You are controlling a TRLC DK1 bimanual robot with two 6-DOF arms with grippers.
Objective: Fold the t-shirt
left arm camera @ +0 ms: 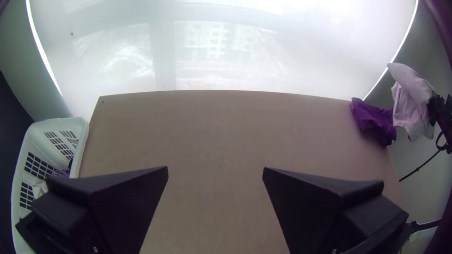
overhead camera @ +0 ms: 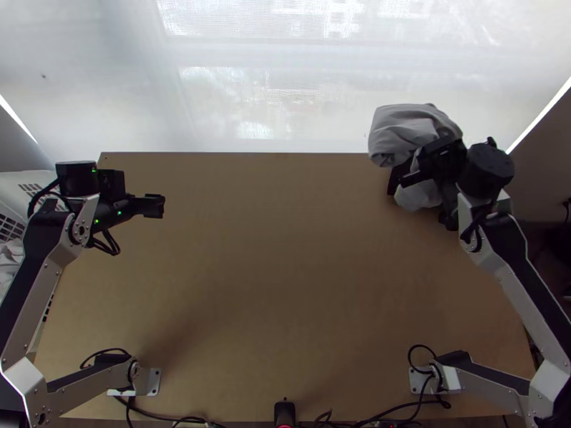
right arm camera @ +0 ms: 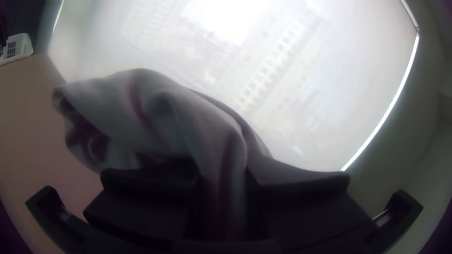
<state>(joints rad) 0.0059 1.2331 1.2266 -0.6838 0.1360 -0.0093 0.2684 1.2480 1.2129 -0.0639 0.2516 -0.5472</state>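
Observation:
A light grey t-shirt (overhead camera: 408, 128) hangs bunched from my right gripper (overhead camera: 428, 160) at the table's far right corner. In the right wrist view the shirt (right arm camera: 155, 117) bulges up between the fingers of my right gripper (right arm camera: 221, 188), which is shut on it; which part it holds I cannot tell. My left gripper (overhead camera: 163, 206) is over the far left part of the table. In the left wrist view my left gripper (left arm camera: 215, 171) stands open, nothing between its fingers, and the held shirt (left arm camera: 409, 101) shows at that view's edge.
A dark cloth, purple (left arm camera: 372, 120) in the left wrist view, lies bunched at the table's far right corner, close by the held shirt. A white basket (left arm camera: 77, 141) with cloth in it stands beside the table's left edge. Bare tabletop (overhead camera: 285, 271) spreads between the arms.

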